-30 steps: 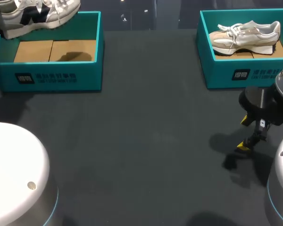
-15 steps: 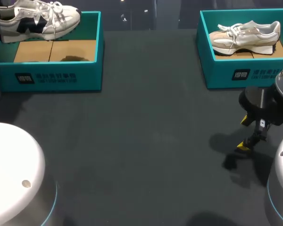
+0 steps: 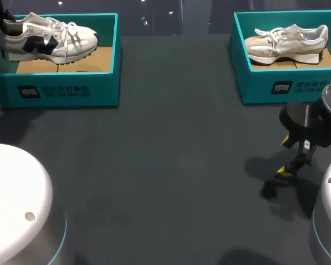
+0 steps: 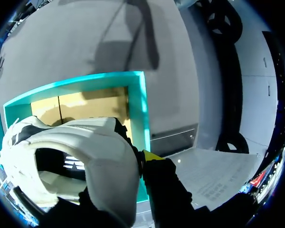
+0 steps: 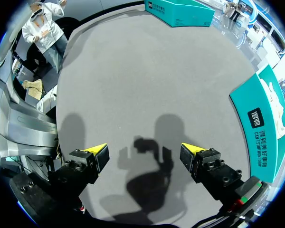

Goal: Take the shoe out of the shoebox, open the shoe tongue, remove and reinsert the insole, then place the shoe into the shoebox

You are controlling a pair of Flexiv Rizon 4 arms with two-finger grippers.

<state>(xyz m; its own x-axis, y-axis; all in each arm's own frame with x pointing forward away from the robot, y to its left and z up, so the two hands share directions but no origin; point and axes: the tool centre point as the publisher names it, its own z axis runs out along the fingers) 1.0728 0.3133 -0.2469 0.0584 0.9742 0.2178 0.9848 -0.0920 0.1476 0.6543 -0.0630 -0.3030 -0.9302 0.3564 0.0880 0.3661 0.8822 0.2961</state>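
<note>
item: white and navy shoe (image 3: pixel 49 40). held by the heel, above the left shoebox (image 3: pixel 60 91), being lowered into it, toe pointing toward the table's middle, sole still well above the cardboard floor. in the left wrist view, collar and open mouth close in front of the camera, pale lining visible inside; cannot tell whether the insole is seated.

item: left hand (image 4: pixel 137 161). pinching the heel wall of the shoe; one yellow tip pressed on the outer side, the other hidden behind the heel, so grip judged from how the shoe hangs.

item: right hand (image 5: pixel 145 154). spread wide, holding nothing, hovering over bare table (image 3: pixel 176 165) near the right shoebox (image 3: pixel 281 88).

item: beige shoe (image 3: pixel 287 43). lying in the right shoebox, untouched.

step in hand: shoe at the box's mouth, coming down, so the final set-down. tongue and laces look undisturbed.

next move calls for: lowering until the sole lies flat, then releasing the heel.
</note>
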